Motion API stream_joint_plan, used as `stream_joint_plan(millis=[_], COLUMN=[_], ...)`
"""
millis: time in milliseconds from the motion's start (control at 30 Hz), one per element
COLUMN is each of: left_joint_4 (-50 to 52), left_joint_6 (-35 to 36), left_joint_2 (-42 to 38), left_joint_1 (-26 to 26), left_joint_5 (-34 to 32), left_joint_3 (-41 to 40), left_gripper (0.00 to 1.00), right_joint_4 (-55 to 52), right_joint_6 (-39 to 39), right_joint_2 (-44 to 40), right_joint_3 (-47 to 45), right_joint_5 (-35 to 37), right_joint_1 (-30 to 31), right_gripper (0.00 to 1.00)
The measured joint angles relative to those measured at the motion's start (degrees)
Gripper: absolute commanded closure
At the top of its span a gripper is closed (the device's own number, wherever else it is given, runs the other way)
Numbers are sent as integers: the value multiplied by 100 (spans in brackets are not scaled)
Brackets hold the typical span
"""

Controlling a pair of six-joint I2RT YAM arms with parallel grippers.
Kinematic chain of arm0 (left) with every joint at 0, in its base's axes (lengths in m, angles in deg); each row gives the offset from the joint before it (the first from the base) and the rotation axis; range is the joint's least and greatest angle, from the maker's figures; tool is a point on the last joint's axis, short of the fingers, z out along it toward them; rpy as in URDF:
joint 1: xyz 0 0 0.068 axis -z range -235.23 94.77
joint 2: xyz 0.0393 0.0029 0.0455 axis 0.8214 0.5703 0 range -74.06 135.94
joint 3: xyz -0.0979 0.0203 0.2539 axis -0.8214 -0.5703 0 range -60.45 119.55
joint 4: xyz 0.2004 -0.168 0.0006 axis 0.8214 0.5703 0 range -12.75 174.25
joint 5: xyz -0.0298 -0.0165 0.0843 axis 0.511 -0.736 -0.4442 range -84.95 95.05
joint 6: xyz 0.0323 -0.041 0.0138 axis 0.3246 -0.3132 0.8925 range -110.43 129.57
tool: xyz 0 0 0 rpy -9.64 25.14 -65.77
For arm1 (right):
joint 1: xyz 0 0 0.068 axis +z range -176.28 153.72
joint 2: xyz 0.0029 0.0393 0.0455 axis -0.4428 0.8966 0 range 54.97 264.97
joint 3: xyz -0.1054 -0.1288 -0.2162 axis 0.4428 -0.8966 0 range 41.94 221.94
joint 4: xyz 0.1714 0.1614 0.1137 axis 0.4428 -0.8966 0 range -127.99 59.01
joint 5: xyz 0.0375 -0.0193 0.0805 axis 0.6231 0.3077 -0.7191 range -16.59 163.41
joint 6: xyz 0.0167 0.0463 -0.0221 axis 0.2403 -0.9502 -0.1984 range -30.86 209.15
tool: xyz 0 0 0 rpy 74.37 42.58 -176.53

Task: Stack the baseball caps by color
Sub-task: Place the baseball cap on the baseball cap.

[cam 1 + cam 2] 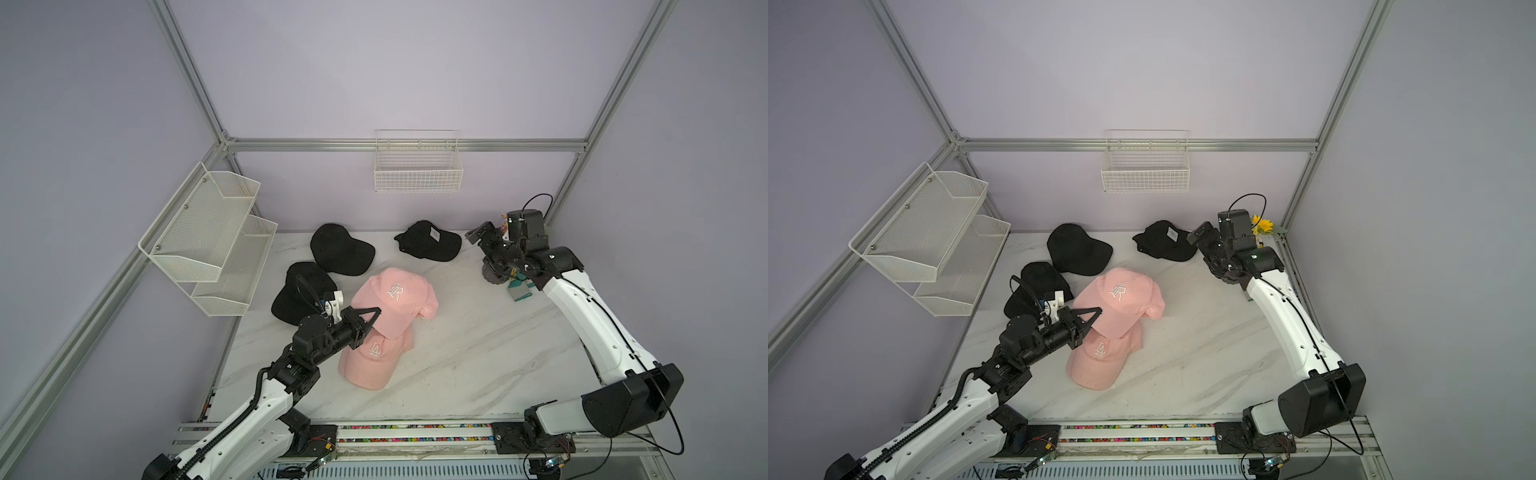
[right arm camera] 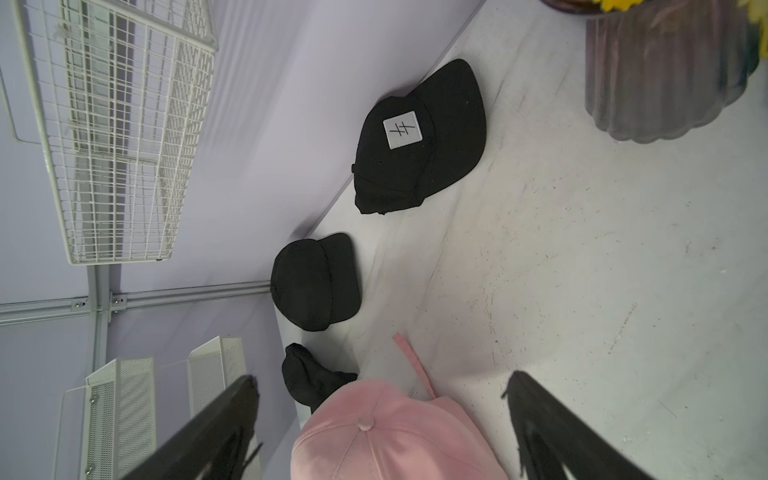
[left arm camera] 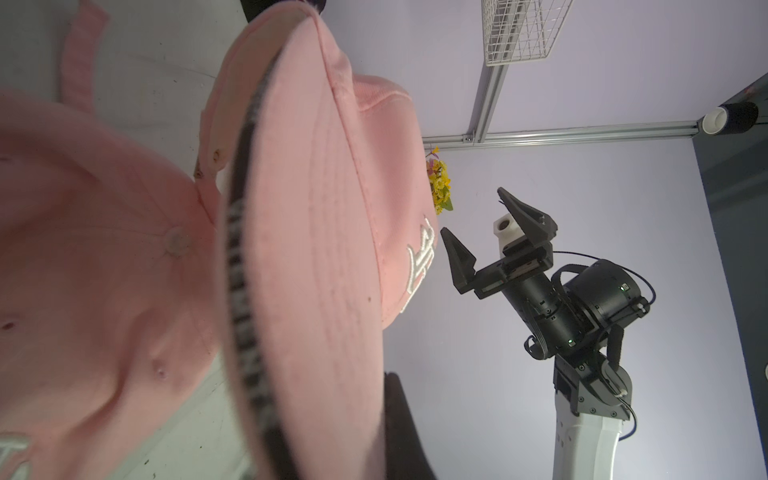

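**Cap positions and orientation.** All of the caps but the upper pink one lie on the marble table [image 1: 457,353].
- The upper pink cap [image 1: 395,299] hangs from the left gripper above the lower pink cap [image 1: 372,359]. Its long axis runs from far right to near left, and its brim points at the left arm.
- The lower pink cap's brim points toward the near edge.
- The rear black cap [image 1: 338,249] points its brim to the right and slightly toward the near edge.
- The tagged black cap [image 1: 430,241] points its brim to the right.
- The left black cap [image 1: 297,297] is partly hidden by the left arm, so its heading cannot be told.

**Grippers.**
- The left gripper [image 1: 372,313] is closed on the brim edge of the upper pink cap.
- The right gripper [image 3: 471,212] has its jaws spread wide and grips nothing. It is raised near the tagged black cap.

**Containers.**
- The wire basket [image 1: 417,174] hangs on the rear wall.
- The mesh shelf [image 1: 216,237] hangs on the left wall.
- The ribbed vase [image 2: 665,83] in the far right corner holds yellow flowers [image 1: 1262,226].
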Motion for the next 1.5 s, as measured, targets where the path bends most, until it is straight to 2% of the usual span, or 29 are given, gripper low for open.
stream_joint_plan(millis=[200, 300, 533, 867, 967, 1100, 1300, 1500], left_joint_4=[713, 798, 1049, 1906, 1633, 1467, 1384, 1379], left_joint_6=[463, 442, -94, -813, -1220, -1567, -1696, -1718], left_joint_2=[-1233, -1777, -2227, -3370, -3407, -3051, -2511, -2852], left_joint_1=[-345, -538, -568, -570, -570, -570, -568, -538], left_joint_5=[-341, -407, -208, -7, -48, 46, 490, 774], left_joint_3=[-114, -256, -1329, -1504, -1694, -1801, -1338, -1425], left_gripper=[100, 100, 100, 100, 100, 100, 100, 100], right_joint_4=[109, 151, 160, 334, 374, 389, 415, 444], right_joint_6=[13, 2, -52, -138, -192, -223, -227, -247], right_joint_2=[-341, -420, -415, -415, -400, -372, -372, -337], right_joint_3=[-149, -234, -352, -424, -483, -525, -535, -579], right_joint_5=[-13, -61, -153, -155, -192, -205, -197, -208], right_joint_1=[0, 0, 0, 0, 0, 0, 0, 0], right_gripper=[3, 3, 3, 3, 3, 3, 3, 3])
